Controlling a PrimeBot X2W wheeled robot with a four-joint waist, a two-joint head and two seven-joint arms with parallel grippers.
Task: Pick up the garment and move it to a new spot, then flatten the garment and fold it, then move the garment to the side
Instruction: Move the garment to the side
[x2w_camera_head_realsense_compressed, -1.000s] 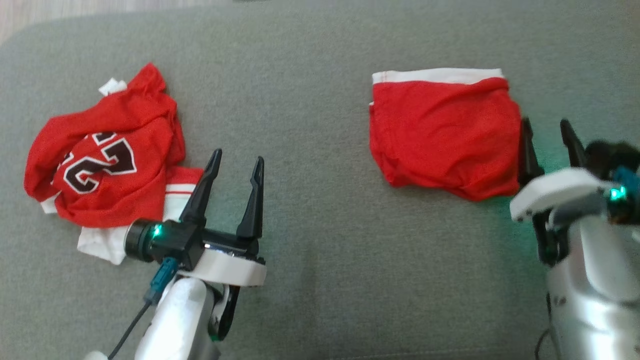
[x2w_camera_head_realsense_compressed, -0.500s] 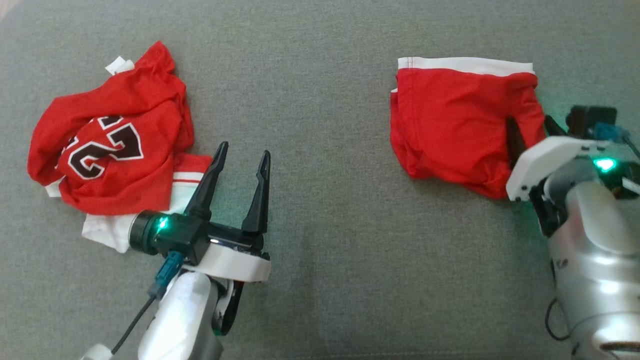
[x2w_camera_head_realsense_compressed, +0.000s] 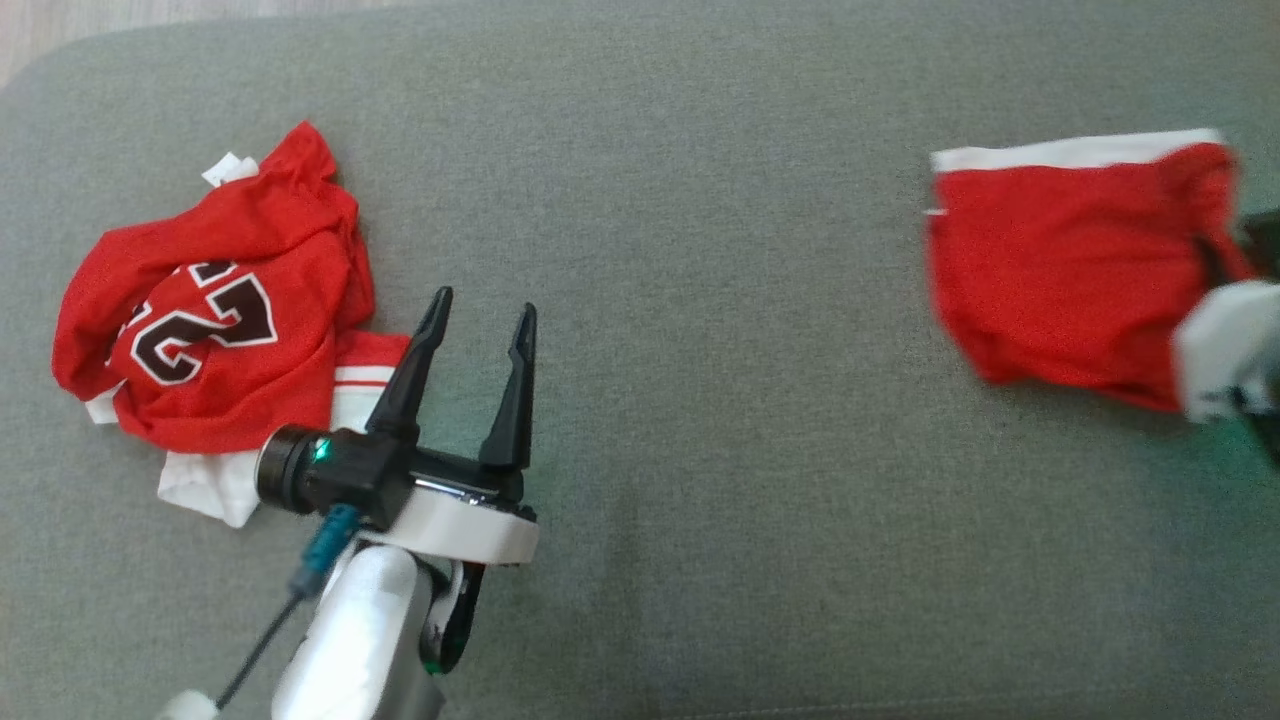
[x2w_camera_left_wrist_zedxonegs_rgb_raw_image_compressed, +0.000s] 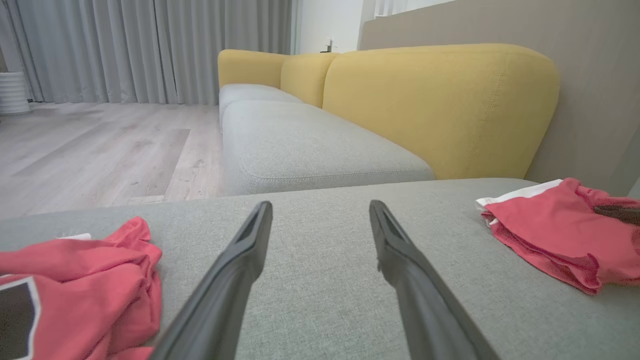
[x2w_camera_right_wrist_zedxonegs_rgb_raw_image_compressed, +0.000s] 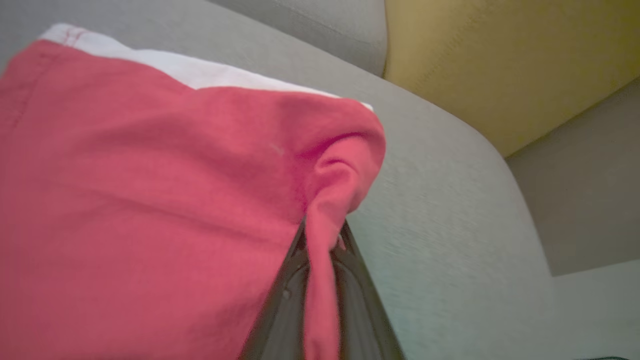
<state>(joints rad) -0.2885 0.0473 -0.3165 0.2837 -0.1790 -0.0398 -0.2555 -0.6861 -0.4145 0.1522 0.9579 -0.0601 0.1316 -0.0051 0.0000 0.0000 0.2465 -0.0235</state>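
A big grey cushion (x2w_camera_head_realsense_compressed: 680, 400) holds all the clothes. Far to the left lies a red jersey (x2w_camera_head_realsense_compressed: 220, 320), all scrunched up in a heap. It has a dark number on it with a white edge. A bit of white cloth with red stripes (x2w_camera_head_realsense_compressed: 205, 485) pokes out from under the jersey, on the side near the robot.

Just beside that heap is the left pincer (x2w_camera_head_realsense_compressed: 482, 305). Its two dark fingers are spread apart and hold nothing. They point away from the robot and sit low over the bare cushion. One finger is very near the striped cloth, but it is hard to tell if they touch. A green light glows on the wrist.

The middle of the cushion is plain grey.

Far to the right lies the folded red garment (x2w_camera_head_realsense_compressed: 1060, 270), well apart from the jersey. It is folded into a rough square, with a white band along its far edge. Most of it lies flat on the cushion.

The right pincer (x2w_camera_right_wrist_zedxonegs_rgb_raw_image_compressed: 322, 235) is at the right edge of that garment. Its fingers are squeezed together on a pinch of the red cloth, and the cloth puckers up where they hold it. In the head view this arm looks blurry.

Behind the cushion stands a yellow sofa back (x2w_camera_left_wrist_zedxonegs_rgb_raw_image_compressed: 440, 105).
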